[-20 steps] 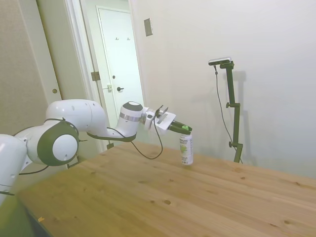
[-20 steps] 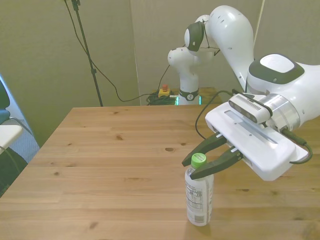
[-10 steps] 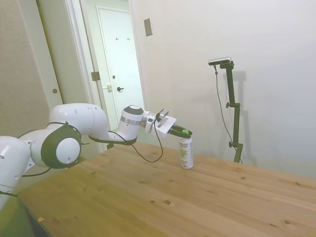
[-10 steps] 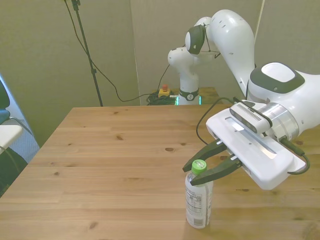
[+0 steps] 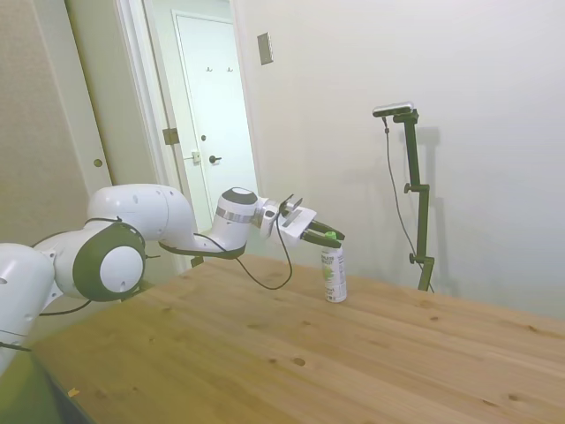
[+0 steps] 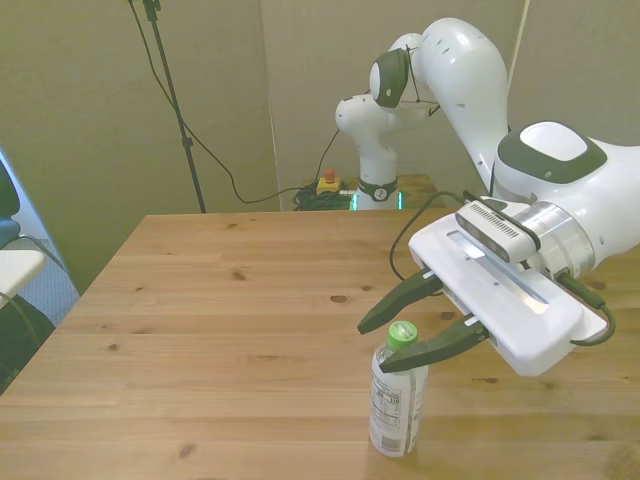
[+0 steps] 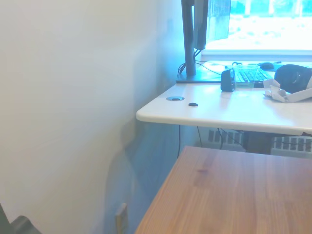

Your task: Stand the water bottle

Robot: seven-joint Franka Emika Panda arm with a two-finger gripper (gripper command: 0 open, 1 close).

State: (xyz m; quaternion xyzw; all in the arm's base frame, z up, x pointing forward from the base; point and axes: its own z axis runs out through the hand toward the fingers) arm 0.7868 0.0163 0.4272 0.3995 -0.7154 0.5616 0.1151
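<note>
The water bottle [image 6: 398, 405] stands upright on the wooden table [image 6: 220, 330], near the front edge toward the front view's right. It is a slim clear bottle with a green cap and a white label. My gripper [image 6: 373, 347] is open at cap height, with one dark finger on each side of the green cap and a gap showing. In the side view the water bottle [image 5: 334, 276] stands toward the far side of the table with the gripper [image 5: 338, 237] at its top. The wrist view does not show the bottle.
Beyond the table's edge [image 7: 161, 195] the wrist view shows a white wall and a white desk [image 7: 219, 109] with a monitor and small items. A chair edge [image 6: 10, 250] sits at the front view's left.
The fingers were shut on the cap one second ago and have spread apart. The bottle has come down slightly and stays upright on the table.
</note>
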